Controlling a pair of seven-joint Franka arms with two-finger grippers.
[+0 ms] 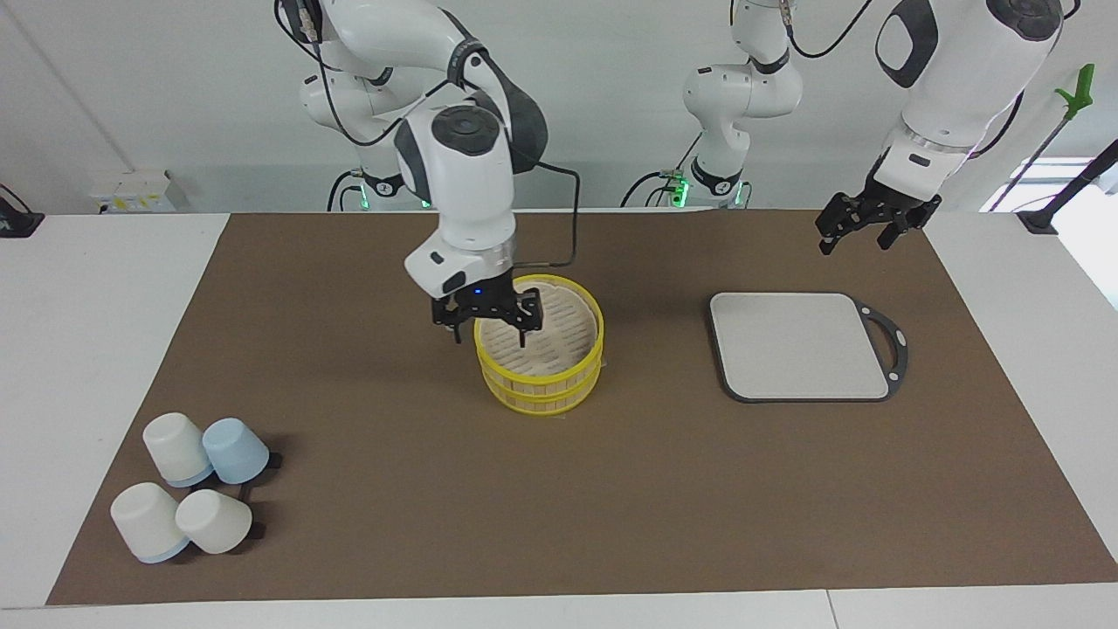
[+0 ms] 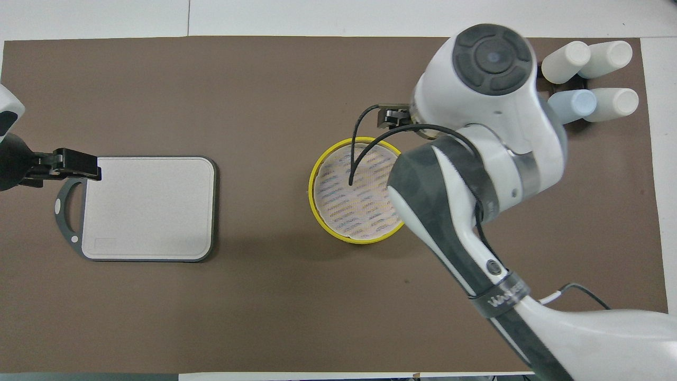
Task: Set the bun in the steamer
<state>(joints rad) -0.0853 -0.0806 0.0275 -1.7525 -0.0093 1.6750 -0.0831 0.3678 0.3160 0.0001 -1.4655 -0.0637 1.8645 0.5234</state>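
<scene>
Overhead, right arm hides most of right hand (image 1: 487, 321), which hangs spread over the steamer (image 1: 539, 346) rim. Bun not discernible. Steamer: 2 yellow-rimmed tiers, mid-counter. Left hand (image 1: 854, 234) spread, waiting near board (image 1: 799, 345).

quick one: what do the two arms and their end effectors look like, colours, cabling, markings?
Both arms are glossy white with dark grey joint caps and black bands. The right arm carries a loose black cable and a band with white lettering. Each black two-finger end effector, right and left, sits under a white wrist. Green lights glow at the bases.
</scene>
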